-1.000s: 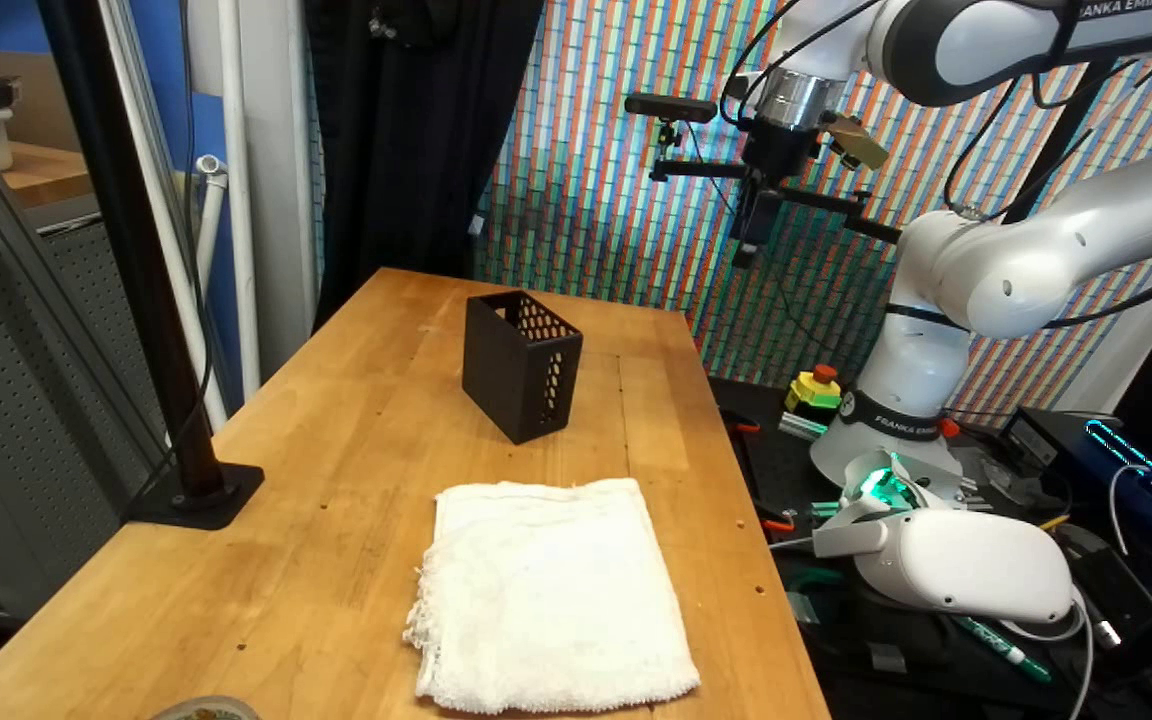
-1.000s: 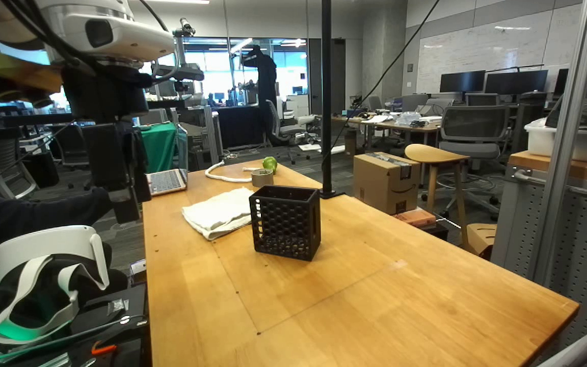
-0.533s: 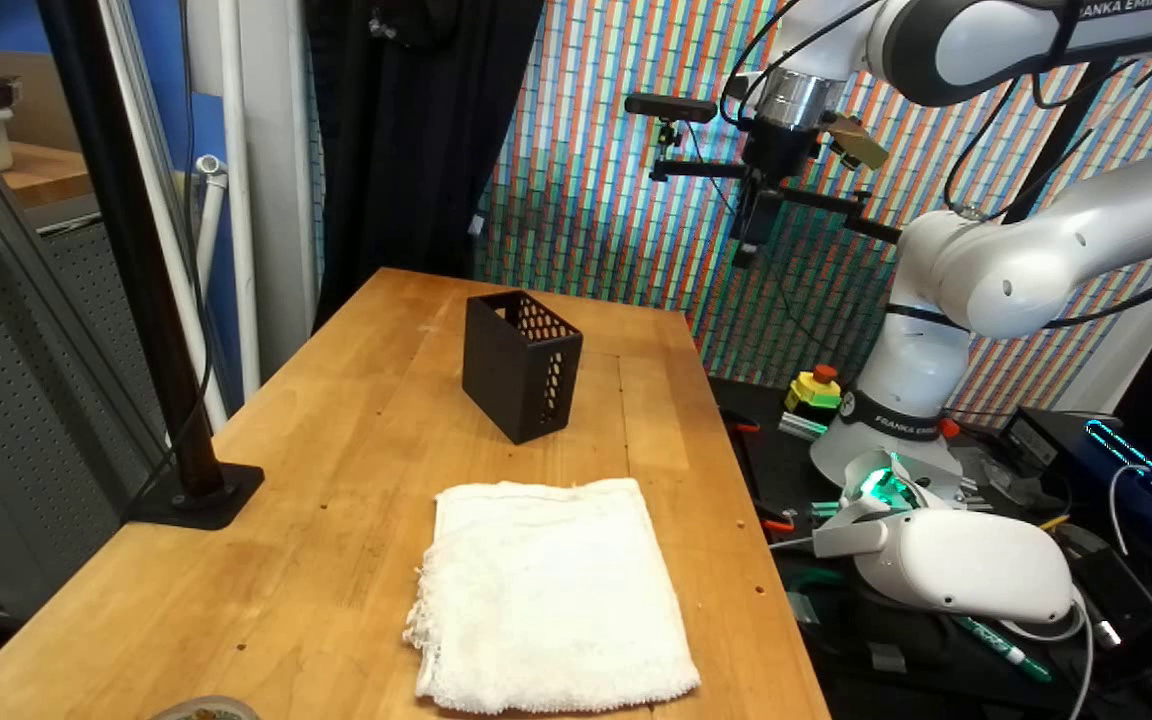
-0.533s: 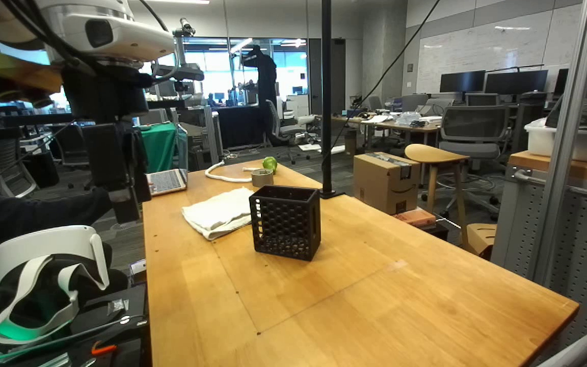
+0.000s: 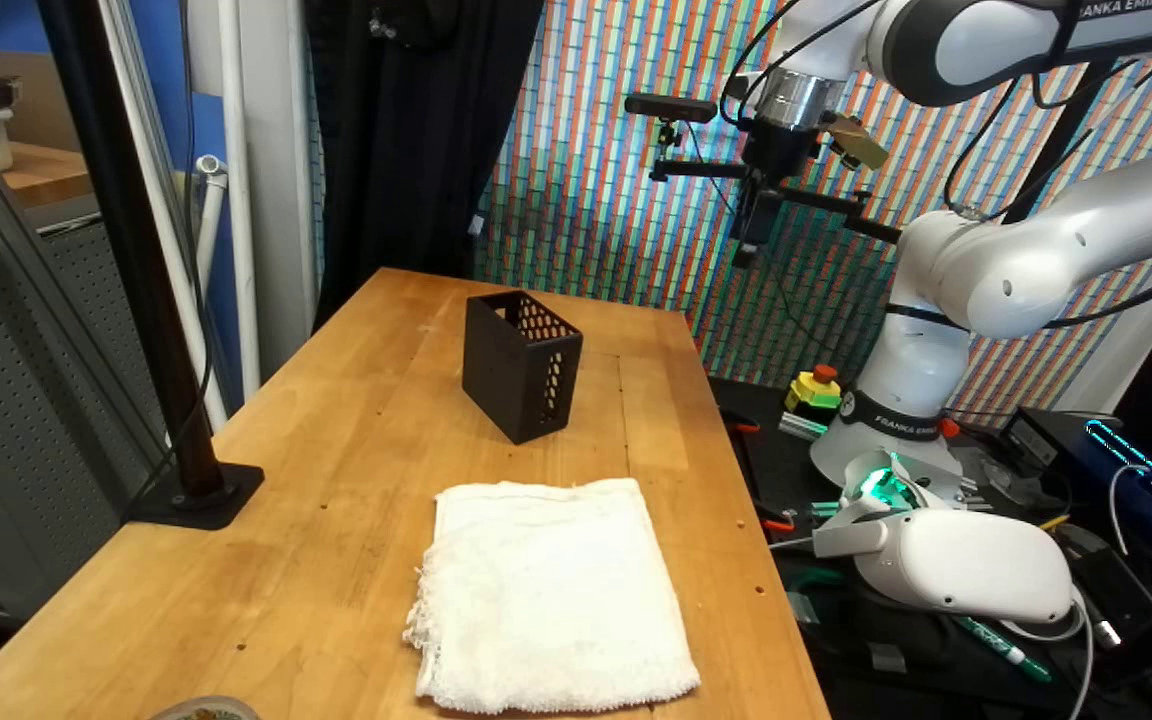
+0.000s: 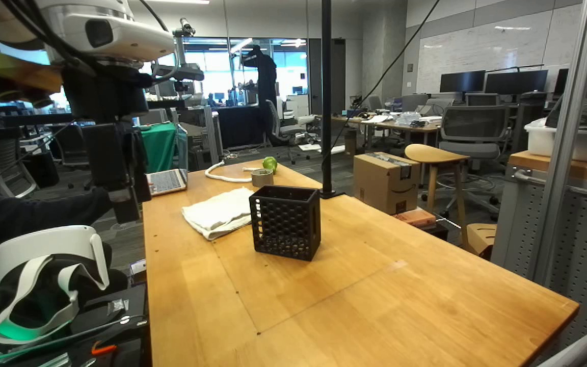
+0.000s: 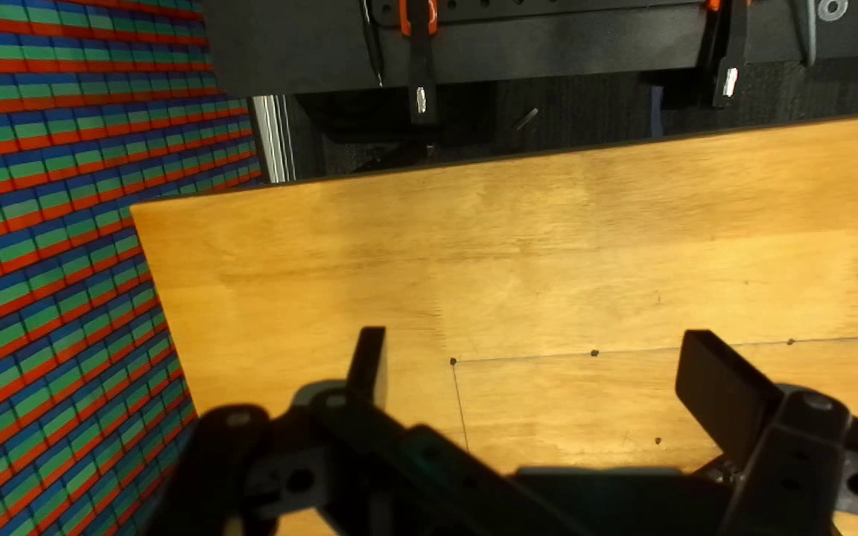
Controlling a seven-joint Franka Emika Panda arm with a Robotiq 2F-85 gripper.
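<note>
The Robotiq gripper [image 7: 537, 372] is spread wide. In an exterior view, the black perforated bin [image 6: 283, 223] hides part of the white towel [image 6: 218, 211].

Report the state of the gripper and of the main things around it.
Gripper: open, holding nothing
Black basket: upright, open-topped
White cloth: folded, lying flat
Laptop: open
White rope: laid in a loose curve
Tape roll: lying flat
Cardboard box: closed
Headset: unworn, green light showing inside
Red stop button: cannot tell whether pressed
</note>
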